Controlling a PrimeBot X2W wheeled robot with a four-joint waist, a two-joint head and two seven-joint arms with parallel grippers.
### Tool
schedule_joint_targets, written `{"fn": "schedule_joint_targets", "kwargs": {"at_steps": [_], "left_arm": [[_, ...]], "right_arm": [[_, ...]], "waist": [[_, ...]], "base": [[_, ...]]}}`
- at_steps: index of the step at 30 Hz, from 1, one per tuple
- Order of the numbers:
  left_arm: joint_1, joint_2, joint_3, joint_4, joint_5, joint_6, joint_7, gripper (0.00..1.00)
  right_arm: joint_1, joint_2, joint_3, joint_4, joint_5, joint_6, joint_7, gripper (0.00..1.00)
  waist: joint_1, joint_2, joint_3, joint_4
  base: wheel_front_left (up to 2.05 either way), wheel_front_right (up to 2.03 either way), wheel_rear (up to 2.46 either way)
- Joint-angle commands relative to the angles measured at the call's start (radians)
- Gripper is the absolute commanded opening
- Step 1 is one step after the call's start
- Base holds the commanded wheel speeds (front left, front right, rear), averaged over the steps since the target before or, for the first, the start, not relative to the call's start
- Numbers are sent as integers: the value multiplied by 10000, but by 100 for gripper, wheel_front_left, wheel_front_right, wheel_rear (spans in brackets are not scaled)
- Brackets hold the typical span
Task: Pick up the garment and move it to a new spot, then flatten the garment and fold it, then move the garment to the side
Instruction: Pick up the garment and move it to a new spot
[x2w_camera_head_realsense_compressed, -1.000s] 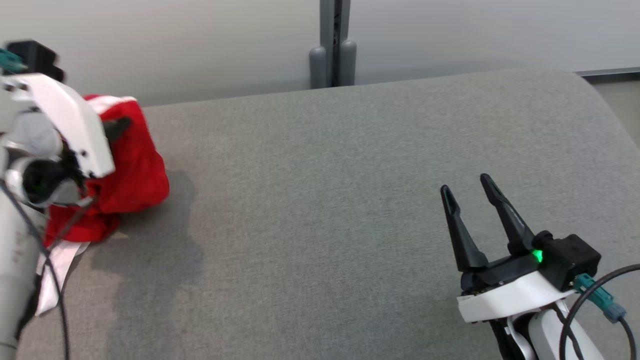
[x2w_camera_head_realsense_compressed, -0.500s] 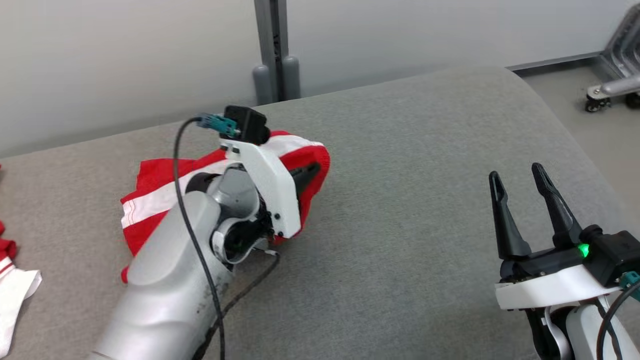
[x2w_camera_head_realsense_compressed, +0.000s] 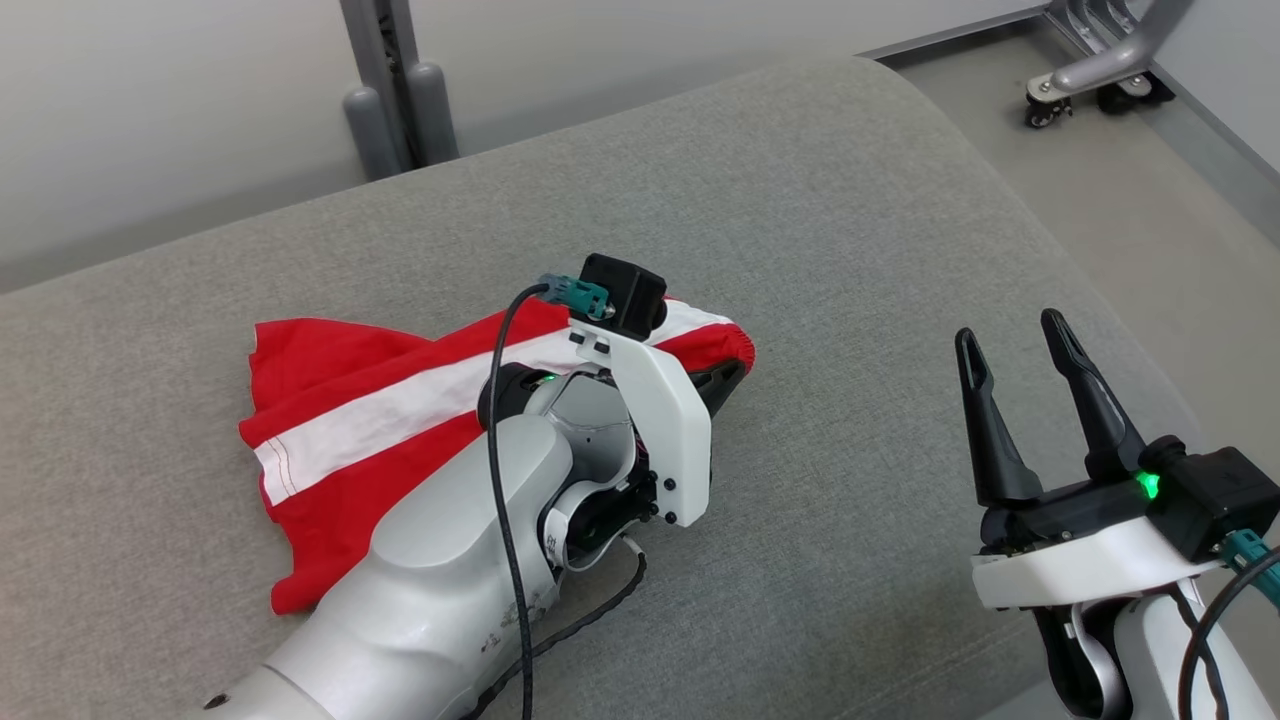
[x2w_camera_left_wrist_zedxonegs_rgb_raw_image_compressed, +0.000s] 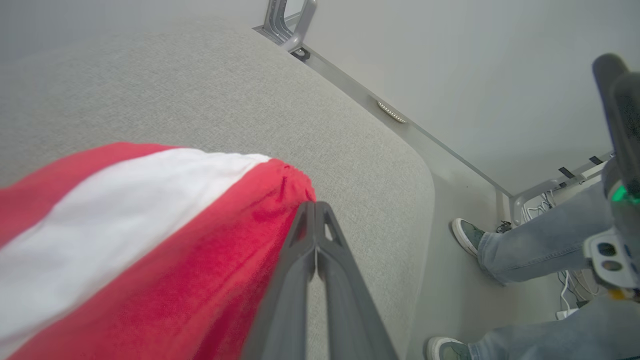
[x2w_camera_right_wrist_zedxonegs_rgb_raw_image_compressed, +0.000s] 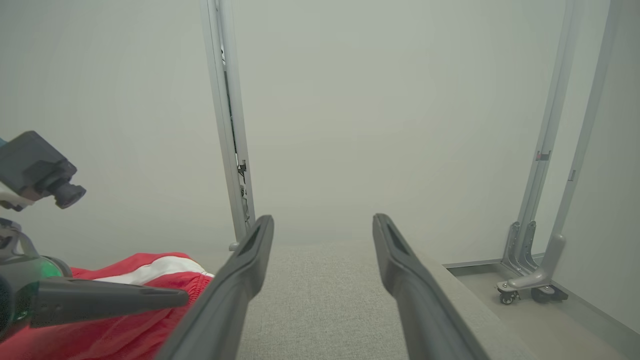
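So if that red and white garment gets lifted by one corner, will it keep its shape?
Probably not: the garment fans out in soft folds from the left gripper, so it would likely hang limp. It looks thin, so probably light. Pushed across the grey cushion, it may bunch rather than slide.

Grey padded surface (x2w_camera_head_realsense_compressed: 850, 200): strip along far edge passable; likewise middle band between garment (x2w_camera_head_realsense_compressed: 350, 420) and right edge. Left-centre blocked: garment spread there, left arm (x2w_camera_head_realsense_compressed: 450, 540) lying across it. Right gripper (x2w_camera_head_realsense_compressed: 1008, 328), fingers apart, occupies near right corner. Off surface: grey post (x2w_camera_head_realsense_compressed: 385, 90) beyond far edge, wheeled frame foot (x2w_camera_head_realsense_compressed: 1090, 70) past far right corner, person's legs (x2w_camera_left_wrist_zedxonegs_rgb_raw_image_compressed: 540, 245) on floor off right edge.
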Motion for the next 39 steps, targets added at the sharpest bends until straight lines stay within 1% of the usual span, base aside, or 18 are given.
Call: {"fn": "schedule_joint_targets", "kwargs": {"at_steps": [1,2,3,4,5,9,15,19,24,26,31,34,39], "left_arm": [[-317,49,-282,117,-273,93,-155,0],[-387,52,-496,207,-397,109,-190,0],[-462,47,-682,287,-555,122,-244,33],[-564,47,-849,370,-712,102,-291,54],[-643,45,-1006,445,-869,48,-301,100],[-923,46,-1394,653,-1211,-57,-476,100],[-1324,41,-2035,659,-1562,-184,-1098,100],[-1605,45,-2246,696,-1539,-85,-1688,100],[-1879,122,-2128,1115,-1254,17,-2549,100],[-1845,315,-2025,1224,-1134,59,-2941,100],[-1491,920,-1764,1161,-911,322,-3913,100],[-1191,1391,-1617,930,-797,597,-4491,100],[-312,2340,-1209,157,-684,1271,-5265,100]], "right_arm": [[-97,18,-13,12,-4,23,-31,100],[-111,32,-15,9,-4,23,-31,100],[-114,41,-26,12,-9,23,-31,100],[-115,46,-42,12,-13,23,-31,100],[-111,50,-75,11,-18,23,-31,100],[-40,65,-174,27,-48,23,-31,100],[-47,-41,-233,65,-94,23,-31,100],[-30,-162,-223,43,-114,23,-31,100],[119,-329,-343,32,-65,23,-31,100],[190,-355,-362,40,-24,23,-31,100],[309,-460,-467,-10,7,23,-31,100],[481,-476,-509,-31,-20,23,-31,100],[717,-471,-593,-68,-94,23,-31,100]], "waist": [[0,0,184,-227],[0,0,199,-247],[0,0,218,-263],[0,0,248,-267],[0,0,273,-249],[0,0,300,-71],[0,0,94,525],[0,0,-82,990],[0,0,-282,1572],[0,0,-347,1771],[0,0,-516,2226],[0,0,-648,2428],[0,0,-949,2701]], "base": [[0,0,0],[0,0,0],[0,0,0],[0,0,0],[0,0,0],[0,0,0],[0,0,0],[0,0,0],[0,0,0],[0,0,0],[0,0,0],[0,0,0],[0,0,0]]}}
